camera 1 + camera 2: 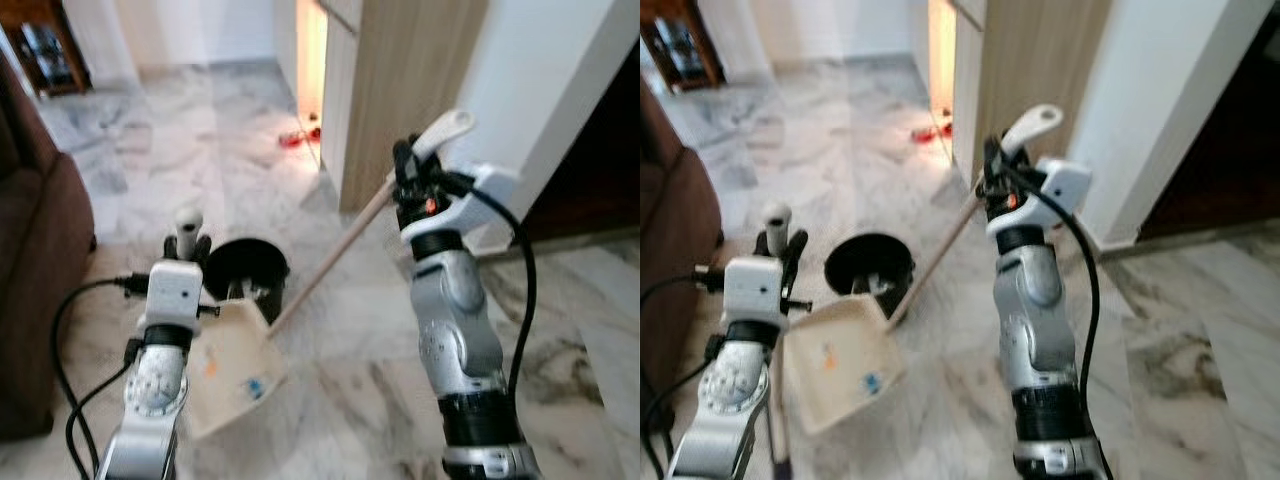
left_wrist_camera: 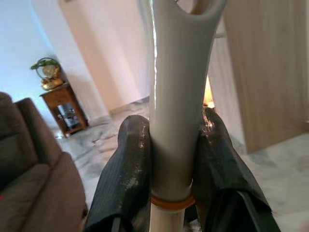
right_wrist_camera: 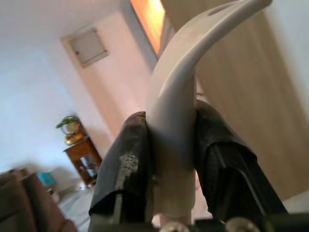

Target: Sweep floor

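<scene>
Marble floor (image 1: pixel 400 340) by a wooden cabinet (image 1: pixel 400 90), brown sofa (image 1: pixel 35 260) on robot's left. Left gripper (image 1: pixel 188 243) clamped on broom handle (image 2: pixel 176 111); cream dustpan (image 1: pixel 235 365) tilted beside black bin (image 1: pixel 247 268), bits inside. Right gripper (image 1: pixel 418 172) clamped on dustpan handle (image 1: pixel 330 255), whose lower end meets the pan's edge. Risk: pan tips too far, debris slides onto floor and misses bin; red litter (image 1: pixel 292 138) near cabinet probably still unswept. Wrist views show the finger clamps close; eye views show pan, bin.
</scene>
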You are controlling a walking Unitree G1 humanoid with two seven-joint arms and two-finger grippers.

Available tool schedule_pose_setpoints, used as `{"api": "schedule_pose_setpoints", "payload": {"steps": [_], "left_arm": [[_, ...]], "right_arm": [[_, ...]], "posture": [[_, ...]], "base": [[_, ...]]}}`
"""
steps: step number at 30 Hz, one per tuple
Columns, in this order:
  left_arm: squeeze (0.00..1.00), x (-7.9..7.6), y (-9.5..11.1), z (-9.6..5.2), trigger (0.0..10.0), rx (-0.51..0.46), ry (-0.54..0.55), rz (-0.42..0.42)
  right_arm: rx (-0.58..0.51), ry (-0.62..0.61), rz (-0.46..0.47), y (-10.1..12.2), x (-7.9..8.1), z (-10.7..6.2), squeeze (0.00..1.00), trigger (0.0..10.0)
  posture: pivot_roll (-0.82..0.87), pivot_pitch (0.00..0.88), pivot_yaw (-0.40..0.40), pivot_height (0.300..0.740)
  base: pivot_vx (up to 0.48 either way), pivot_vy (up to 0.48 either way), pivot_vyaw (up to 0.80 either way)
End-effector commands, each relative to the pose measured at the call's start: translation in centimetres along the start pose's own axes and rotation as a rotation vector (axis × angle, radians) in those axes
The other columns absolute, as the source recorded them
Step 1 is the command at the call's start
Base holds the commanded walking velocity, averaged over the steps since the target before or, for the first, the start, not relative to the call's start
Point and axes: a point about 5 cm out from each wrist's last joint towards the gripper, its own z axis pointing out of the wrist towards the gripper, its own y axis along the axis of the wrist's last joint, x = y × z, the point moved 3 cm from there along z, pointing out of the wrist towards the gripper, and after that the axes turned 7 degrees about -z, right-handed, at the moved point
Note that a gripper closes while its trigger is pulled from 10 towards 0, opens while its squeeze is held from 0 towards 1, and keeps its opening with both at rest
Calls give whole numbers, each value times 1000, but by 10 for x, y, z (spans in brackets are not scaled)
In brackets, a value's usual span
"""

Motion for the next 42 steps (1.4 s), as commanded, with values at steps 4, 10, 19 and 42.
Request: {"api": "schedule_pose_setpoints", "payload": {"steps": [4,10,19,42], "left_arm": [[0,18,9,-3,10000,-38,49,27],[0,31,6,-9,10000,-20,84,60],[0,52,6,-28,10000,-6,168,105],[0,50,8,-29,10000,-9,185,109]], "right_arm": [[-102,33,8,26,13,7,0,10000],[-108,35,19,27,13,9,0,10000],[-111,27,7,29,10,10,0,10000],[-139,78,20,37,21,14,0,10000]], "posture": [[5,49,-11,740],[13,46,-11,740],[16,52,-16,740],[26,20,-19,740]], "base": [[270,0,0],[271,0,0],[272,0,0],[273,0,202]]}}
